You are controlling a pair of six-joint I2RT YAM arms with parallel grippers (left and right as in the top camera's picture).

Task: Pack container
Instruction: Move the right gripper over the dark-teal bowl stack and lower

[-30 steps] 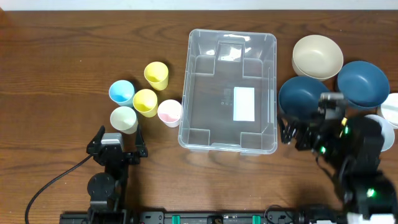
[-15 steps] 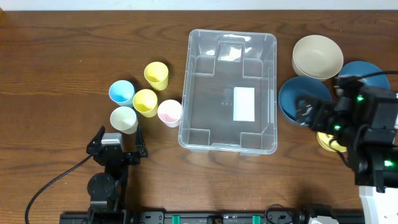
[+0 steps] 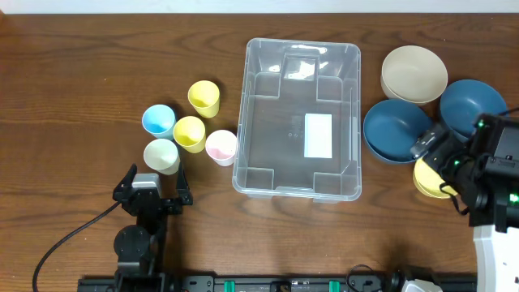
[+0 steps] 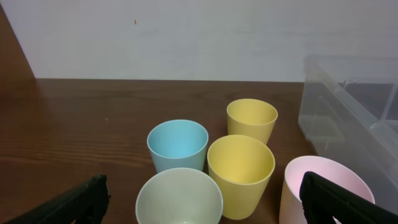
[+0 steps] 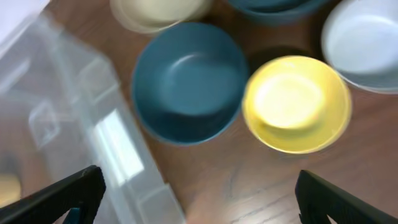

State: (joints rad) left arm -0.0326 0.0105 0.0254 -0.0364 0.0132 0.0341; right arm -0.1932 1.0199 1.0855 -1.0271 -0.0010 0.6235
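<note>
Container: we are seeing the clear container [image 3: 242,122] sitting upright at the middle of the wooden surface [image 3: 73,65], with a white label [image 3: 318,135] showing on its base.
Left claw: the left claw [image 3: 154,182] is sitting low at 8 o'clock from the container, with its fingers spread wide and gripping nothing.
Cups: at 9 o'clock from the container we are counting a blue cup [image 3: 158,120], a far yellow cup [image 3: 203,97], a near yellow cup [image 3: 189,133], a pale green cup [image 3: 161,154] and a pink cup [image 3: 220,146]. The pink cup is standing just beside the container's wall.
Right claw: the right claw [image 5: 199,186] is hanging at 4 o'clock from the container, with its fingers gaping and carrying nothing.
Bowls: below the right claw, a dark blue bowl [image 5: 186,81] and a yellow bowl [image 5: 295,102] are lying side by side. A cream bowl [image 3: 413,73] is sitting at 2 o'clock from the container.
</note>
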